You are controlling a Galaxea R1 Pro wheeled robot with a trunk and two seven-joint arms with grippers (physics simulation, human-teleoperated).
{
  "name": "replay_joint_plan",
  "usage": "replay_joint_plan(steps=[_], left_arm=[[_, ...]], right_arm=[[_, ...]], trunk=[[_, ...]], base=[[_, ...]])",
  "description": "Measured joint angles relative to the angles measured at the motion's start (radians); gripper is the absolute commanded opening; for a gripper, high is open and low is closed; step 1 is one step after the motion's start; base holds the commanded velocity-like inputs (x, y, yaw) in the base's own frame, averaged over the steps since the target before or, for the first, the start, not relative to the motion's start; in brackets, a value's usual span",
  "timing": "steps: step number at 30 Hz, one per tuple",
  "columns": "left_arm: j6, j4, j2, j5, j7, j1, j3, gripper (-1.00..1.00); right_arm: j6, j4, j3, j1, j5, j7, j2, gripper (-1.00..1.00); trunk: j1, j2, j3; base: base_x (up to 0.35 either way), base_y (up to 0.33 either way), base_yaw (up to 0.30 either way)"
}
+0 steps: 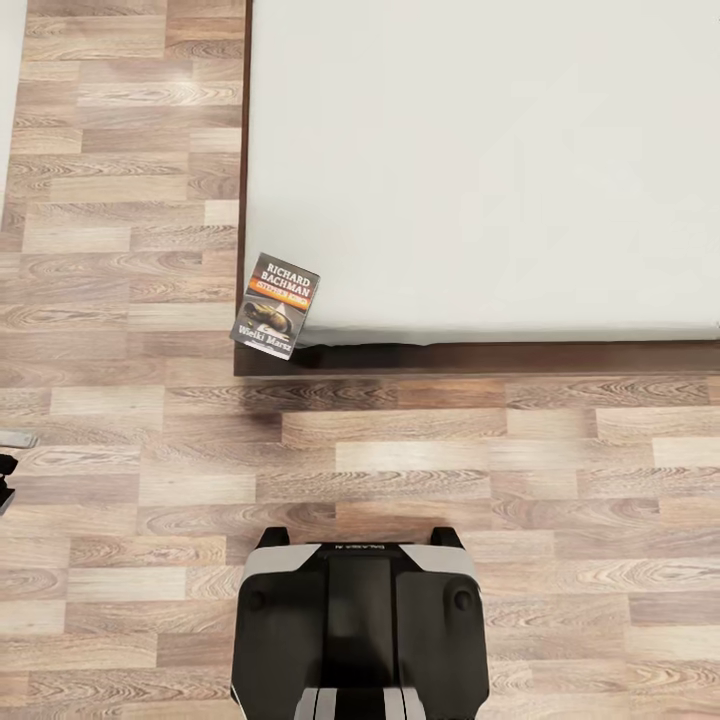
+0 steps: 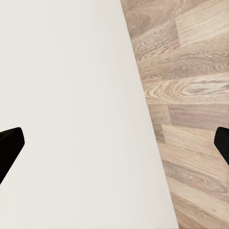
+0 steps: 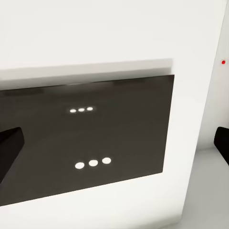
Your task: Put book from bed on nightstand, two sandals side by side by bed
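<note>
Nearest to me, the robot's glossy black base with its silver-grey shoulders (image 1: 360,625) sits squarely on the mixed-tone wood plank floor (image 1: 450,470), facing the foot of the bed with a strip of bare boards between them.

Out at the arms: in the left wrist view the left gripper (image 2: 114,148) points down over a white wall meeting the plank floor, its two dark fingertips far apart at the picture's sides — spread wide, holding nothing. In the right wrist view the right gripper (image 3: 114,148) is likewise spread with nothing between its tips, aimed at a glossy black panel (image 3: 86,143) set in a white wall.

Further on, the large low bed with its smooth light grey mattress and dark brown wooden platform frame (image 1: 480,357). And there's the prize: the small thin paperback, dark grey cover with white "RICHARD BACHMAN" lettering and an orange band (image 1: 275,305), lying tilted on the bed's near left corner, part of it overhanging the mattress edge.

My read: nothing is done yet. The book is still on the bed, untouched by either gripper, and the sandals' placing remains ahead too.
</note>
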Motion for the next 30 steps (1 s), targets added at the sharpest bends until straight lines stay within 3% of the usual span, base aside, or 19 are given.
replay_joint_plan(steps=[15,19,22,30], left_arm=[[0.000,0.087,-0.003,0.001,-0.081,0.011,-0.001,1.00],[-0.001,0.123,-0.015,0.001,-0.102,0.012,-0.001,1.00],[-0.001,0.150,-0.030,0.002,-0.123,0.012,0.000,1.00],[-0.004,0.277,-0.108,0.005,-0.218,0.037,0.003,1.00]], right_arm=[[-0.010,-0.001,0.000,0.000,0.000,0.000,-0.001,1.00],[-0.022,-0.001,0.001,0.000,-0.001,0.000,-0.001,1.00],[-0.029,0.000,0.001,0.000,-0.002,0.000,-0.002,1.00],[-0.040,-0.001,0.000,0.000,-0.003,0.000,-0.003,1.00]], trunk=[[-0.058,0.105,0.047],[-0.073,0.133,0.060],[-0.084,0.154,0.069],[-0.115,0.210,0.094]], base=[[0.000,0.000,0.000],[0.000,0.000,0.000],[0.000,0.000,0.000],[0.000,0.000,0.000]])
